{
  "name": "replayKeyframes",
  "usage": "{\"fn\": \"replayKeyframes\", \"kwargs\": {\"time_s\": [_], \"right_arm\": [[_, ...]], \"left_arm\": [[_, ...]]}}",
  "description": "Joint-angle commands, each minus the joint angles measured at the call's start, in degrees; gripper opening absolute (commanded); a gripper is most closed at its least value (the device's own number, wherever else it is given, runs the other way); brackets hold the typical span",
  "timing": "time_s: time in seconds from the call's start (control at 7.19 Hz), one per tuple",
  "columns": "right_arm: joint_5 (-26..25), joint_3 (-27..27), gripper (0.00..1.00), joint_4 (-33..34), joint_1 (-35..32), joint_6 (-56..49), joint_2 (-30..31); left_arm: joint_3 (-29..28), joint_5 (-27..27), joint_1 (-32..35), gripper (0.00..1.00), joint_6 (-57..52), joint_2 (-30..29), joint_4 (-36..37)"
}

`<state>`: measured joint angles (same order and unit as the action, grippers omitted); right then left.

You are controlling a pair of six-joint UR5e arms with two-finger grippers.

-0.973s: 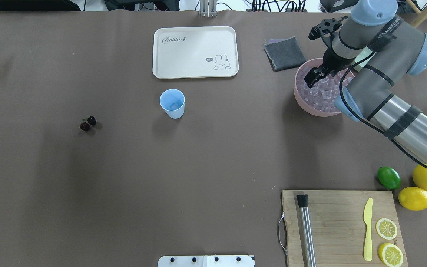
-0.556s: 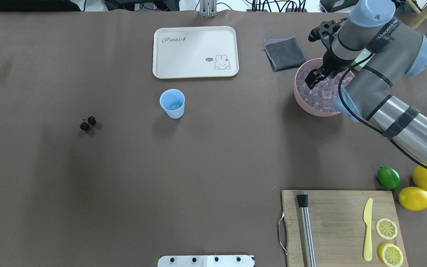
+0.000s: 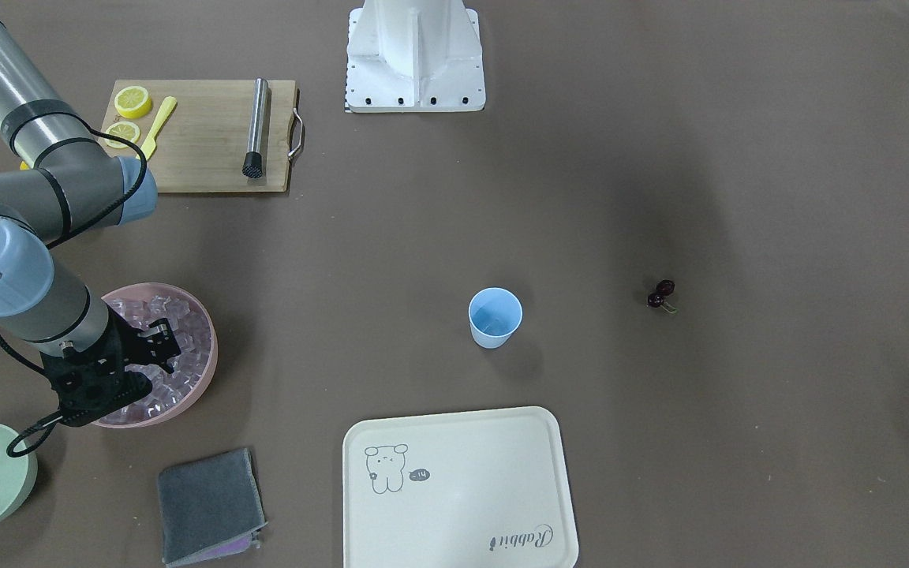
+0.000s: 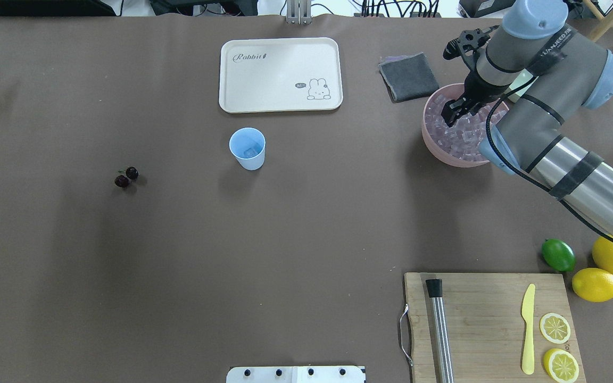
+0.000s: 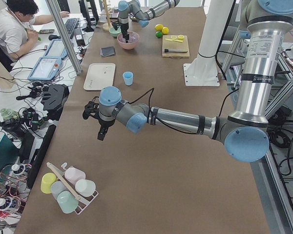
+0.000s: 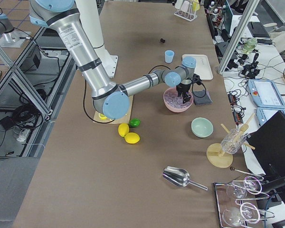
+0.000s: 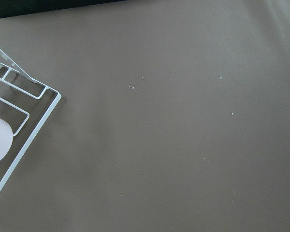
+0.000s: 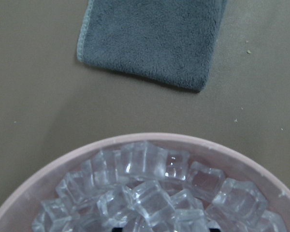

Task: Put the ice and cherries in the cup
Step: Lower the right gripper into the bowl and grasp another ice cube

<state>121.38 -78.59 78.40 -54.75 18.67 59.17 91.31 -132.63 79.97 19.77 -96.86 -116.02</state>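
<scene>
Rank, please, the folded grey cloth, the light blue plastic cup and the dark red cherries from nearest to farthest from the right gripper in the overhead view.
1. Folded grey cloth, right side, close by.
2. Light blue plastic cup, mid-table.
3. Dark red cherries, left side.

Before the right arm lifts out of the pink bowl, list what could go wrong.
The right gripper is down among loosely heaped, glassy ice. A cube could slip from a poor pinch, or neighbouring cubes could be pushed over the rim of the pink bowl. The cup stands well away across the table and has a small mouth, so a cube released off-centre might bounce out or tip it.
</scene>
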Motion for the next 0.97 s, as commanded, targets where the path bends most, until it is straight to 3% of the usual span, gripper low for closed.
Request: {"fn": "replayKeyframes", "kwargs": {"time_s": [0.0,0.28,0.56,0.83], "right_arm": [[0.0,-0.3,0.41,0.0,0.0,0.1,0.1],[-0.1,-0.3,0.33,0.0,0.0,0.4,-0.1],[-0.1,-2.2,0.1,0.2,-0.2,0.5,0.1],[0.3,-5.0,0.0,0.9,-0.9,0.6,0.8]], "left_arm": [[-0.1,0.0,-0.1,0.97,0.2,0.0,-0.9],[-0.6,0.0,-0.1,0.97,0.1,0.1,-1.2],[-0.5,0.0,-0.1,0.97,0.1,0.1,-1.3],[-0.2,0.0,-0.1,0.97,0.1,0.6,-1.3]]}}
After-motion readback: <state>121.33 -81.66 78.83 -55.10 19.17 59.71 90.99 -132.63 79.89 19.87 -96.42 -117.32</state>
